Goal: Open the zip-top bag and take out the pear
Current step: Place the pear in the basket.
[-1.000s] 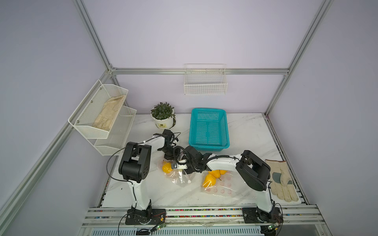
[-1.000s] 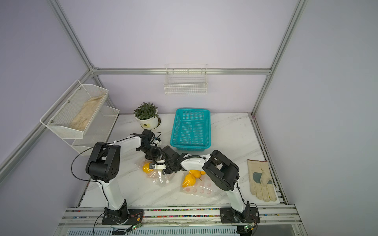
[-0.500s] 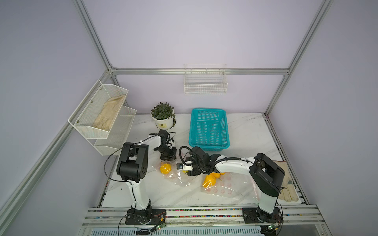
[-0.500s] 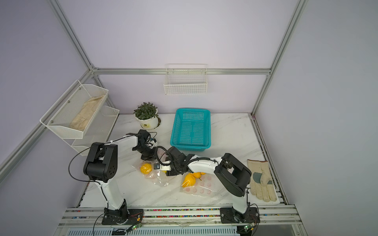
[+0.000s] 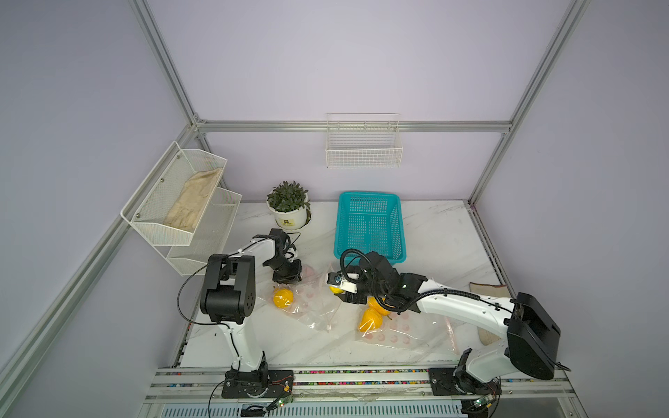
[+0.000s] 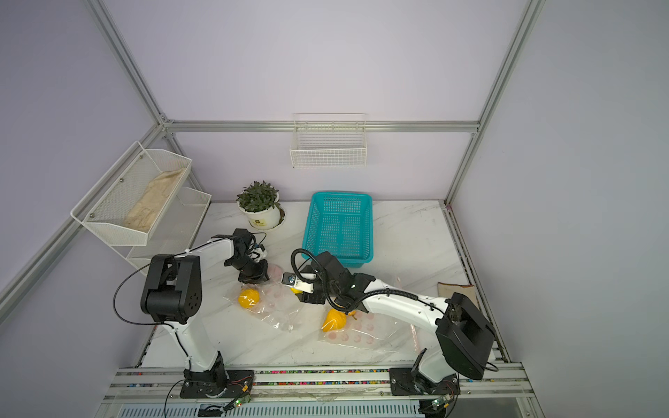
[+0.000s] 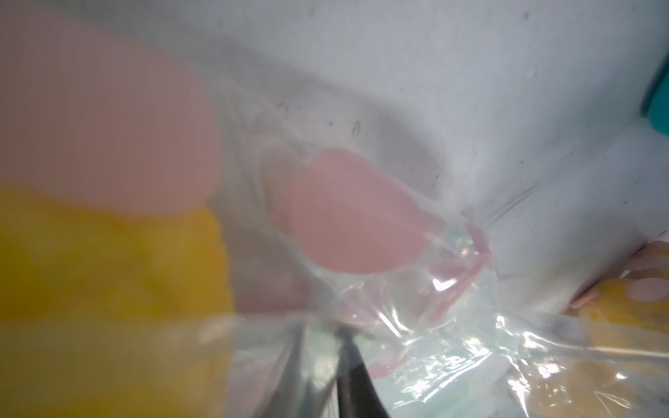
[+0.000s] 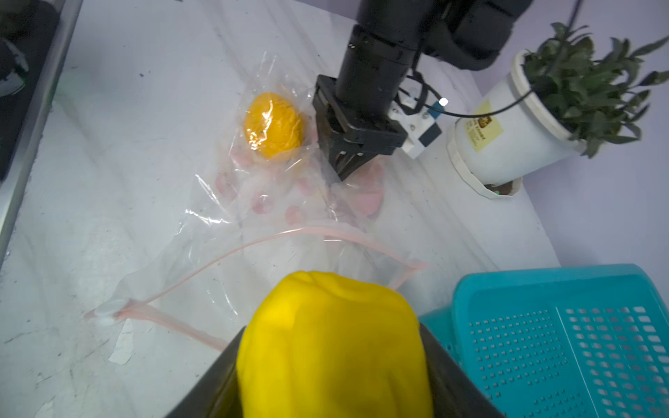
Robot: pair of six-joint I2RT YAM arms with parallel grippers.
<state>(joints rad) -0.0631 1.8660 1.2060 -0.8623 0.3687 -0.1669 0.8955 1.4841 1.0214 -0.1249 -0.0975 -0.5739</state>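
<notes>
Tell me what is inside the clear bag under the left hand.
One round orange fruit shows through the bag; the left hand hides one corner. The pear is outside, in the right hand.

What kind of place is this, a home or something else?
Probably a robotics lab cell, not a home: an aluminium frame encloses plain walls, the left arm and right arm stand on a front rail, and the teal basket and potted plant look like staged props.
</notes>
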